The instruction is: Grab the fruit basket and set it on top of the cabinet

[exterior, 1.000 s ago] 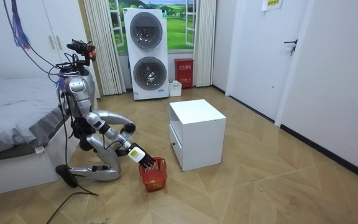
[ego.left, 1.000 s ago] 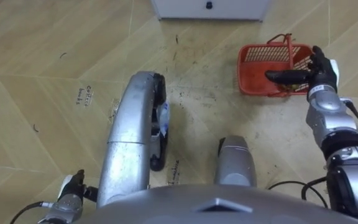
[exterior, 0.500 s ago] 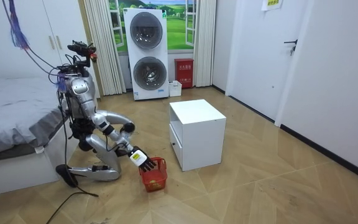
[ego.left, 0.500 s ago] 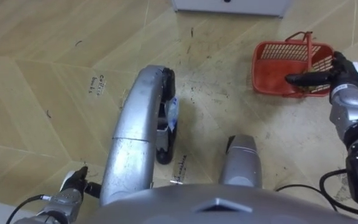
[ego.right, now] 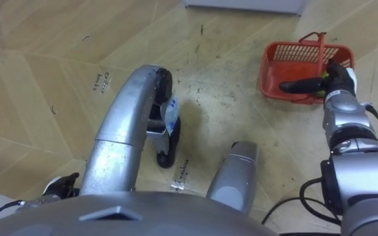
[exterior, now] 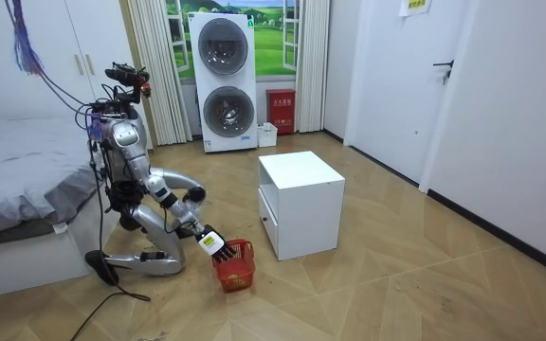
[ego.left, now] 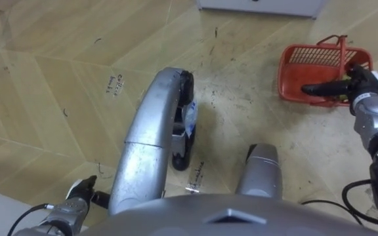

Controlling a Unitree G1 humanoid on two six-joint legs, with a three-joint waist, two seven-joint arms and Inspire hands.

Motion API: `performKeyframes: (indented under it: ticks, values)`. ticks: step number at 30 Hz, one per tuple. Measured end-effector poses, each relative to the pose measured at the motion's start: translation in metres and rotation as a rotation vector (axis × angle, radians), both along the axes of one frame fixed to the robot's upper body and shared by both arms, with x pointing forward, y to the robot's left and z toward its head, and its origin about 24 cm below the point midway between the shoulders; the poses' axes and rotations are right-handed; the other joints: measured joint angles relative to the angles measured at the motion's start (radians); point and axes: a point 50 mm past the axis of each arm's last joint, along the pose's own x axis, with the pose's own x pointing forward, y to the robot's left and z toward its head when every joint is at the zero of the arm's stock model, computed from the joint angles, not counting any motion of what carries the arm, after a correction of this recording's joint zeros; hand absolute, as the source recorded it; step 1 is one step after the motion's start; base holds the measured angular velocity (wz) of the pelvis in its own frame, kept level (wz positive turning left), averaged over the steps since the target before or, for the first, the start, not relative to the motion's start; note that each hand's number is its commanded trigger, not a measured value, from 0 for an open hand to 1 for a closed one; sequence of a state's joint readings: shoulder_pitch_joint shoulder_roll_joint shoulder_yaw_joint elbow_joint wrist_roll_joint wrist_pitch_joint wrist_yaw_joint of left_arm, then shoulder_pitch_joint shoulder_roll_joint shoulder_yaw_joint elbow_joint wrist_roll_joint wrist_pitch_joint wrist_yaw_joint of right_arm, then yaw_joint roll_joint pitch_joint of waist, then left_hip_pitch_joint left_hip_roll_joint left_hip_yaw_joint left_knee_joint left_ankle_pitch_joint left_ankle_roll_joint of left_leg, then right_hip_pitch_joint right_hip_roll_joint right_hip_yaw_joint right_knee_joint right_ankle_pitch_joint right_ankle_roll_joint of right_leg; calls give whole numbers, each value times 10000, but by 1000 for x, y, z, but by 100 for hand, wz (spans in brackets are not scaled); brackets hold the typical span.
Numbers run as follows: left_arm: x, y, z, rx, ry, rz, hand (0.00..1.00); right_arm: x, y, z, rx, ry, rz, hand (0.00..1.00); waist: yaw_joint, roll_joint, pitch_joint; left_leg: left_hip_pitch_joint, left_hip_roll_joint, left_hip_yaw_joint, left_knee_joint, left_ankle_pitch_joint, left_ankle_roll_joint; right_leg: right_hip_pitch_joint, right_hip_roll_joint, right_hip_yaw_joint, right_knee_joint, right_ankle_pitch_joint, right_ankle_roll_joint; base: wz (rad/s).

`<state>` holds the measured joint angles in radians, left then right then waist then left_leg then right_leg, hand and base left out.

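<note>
The robot is seen kneeling on the floor (ego.left: 58, 65) beside the bed (exterior: 17, 199), which lies at the room view's left. The left hand (ego.left: 77, 193) is held low, near the floor at the robot's left side. Its fingers are released.

Further right, the fruit basket (ego.left: 286, 72) stands on the floor between the robot and the white cabinet (exterior: 301, 204), near the cabinet's front corner. Its handle (ego.left: 340, 52) is raised upright. What it holds cannot be made out.

At the right, the right hand (ego.left: 359, 82) is placed at the basket's near rim, beside the foot of the handle. Its fingers (ego.left: 317, 88) are stretched out straight across the basket's opening and are released. Nothing is grasped.

Since one second ago, the whole eye view has been shifted, which is attributed to the camera's own movement. The basket has not been moved on the floor. In the room view, the right hand has been lowered slightly toward the basket, and its position over the near rim has otherwise been kept.

The approach is therefore judged complete, but the grasp has not yet been made. The handle must be enclosed by the fingers before any lift is attempted. If the fingers are closed on the rim instead, the basket is likely to be tipped.
</note>
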<state>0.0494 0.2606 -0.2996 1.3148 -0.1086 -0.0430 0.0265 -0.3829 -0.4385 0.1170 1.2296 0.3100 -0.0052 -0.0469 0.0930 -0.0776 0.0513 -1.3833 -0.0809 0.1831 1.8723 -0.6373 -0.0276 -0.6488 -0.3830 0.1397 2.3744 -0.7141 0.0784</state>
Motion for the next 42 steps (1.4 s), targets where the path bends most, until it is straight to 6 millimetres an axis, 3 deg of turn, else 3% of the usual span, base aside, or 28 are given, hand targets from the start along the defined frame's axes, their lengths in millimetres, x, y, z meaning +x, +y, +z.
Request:
performKeyframes:
  ticks: [9,16,29,39,42]
  values:
    - [-1,-1,-1,-357,137,-60,0,-3,2,-4,247,322,244,100,330,-61,35,-8,12,-2,26,6,4,13,19,3,8,-1,0,0]
    - [-1,-1,0,-377,118,-71,0,-4,6,-7,229,585,744,100,520,-26,18,-8,8,2,40,18,28,11,21,-6,18,-1,0,0]
    - [1,-3,-1,-407,215,-67,0,-15,3,-14,335,1151,399,100,491,-21,15,-3,-16,23,40,110,64,64,17,-26,80,-2,1,0]
    - [23,-7,1,-414,-270,-406,0,-12,9,-16,94,1296,897,100,443,68,16,35,-28,-421,374,140,46,522,441,-199,131,-1,0,-1]
    - [31,-7,2,-359,-483,-423,0,-2,21,-14,-85,1049,1506,100,218,-6,58,82,-45,-478,424,135,56,662,475,-257,123,1,-2,0]
